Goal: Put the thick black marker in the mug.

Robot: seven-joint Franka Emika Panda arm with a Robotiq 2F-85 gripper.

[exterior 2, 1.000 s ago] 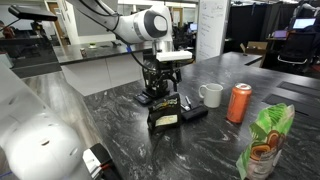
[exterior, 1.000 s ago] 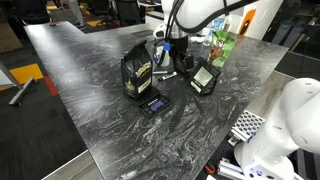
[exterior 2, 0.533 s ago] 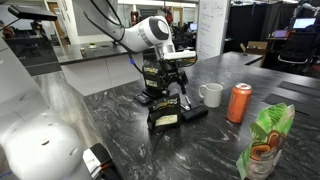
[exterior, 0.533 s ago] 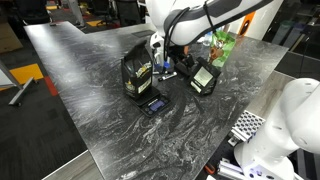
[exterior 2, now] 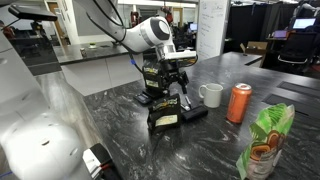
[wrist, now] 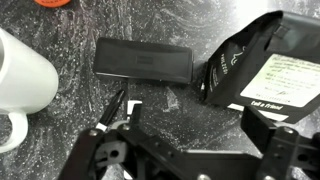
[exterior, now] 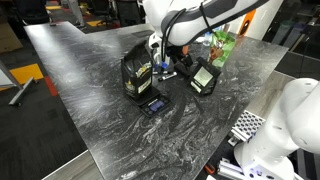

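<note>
The white mug stands at the left of the wrist view and also shows in an exterior view. The thick black marker lies on the dark marble table, just below the flat black device and between the mug and my gripper. My gripper is open and empty, low over the table, with the marker just outside its left finger. In both exterior views the gripper hangs behind the black pouch. The marker is discernible there.
The black pouch with a yellow label stands close on the gripper's right. An orange can and a green bag stand beyond the mug. A black pouch with a pale label leans nearby. The table edge runs along the front.
Over the last second the gripper has moved a little sideways over the table behind the pouch. In the last half second it has barely moved. Nothing was grasped.
</note>
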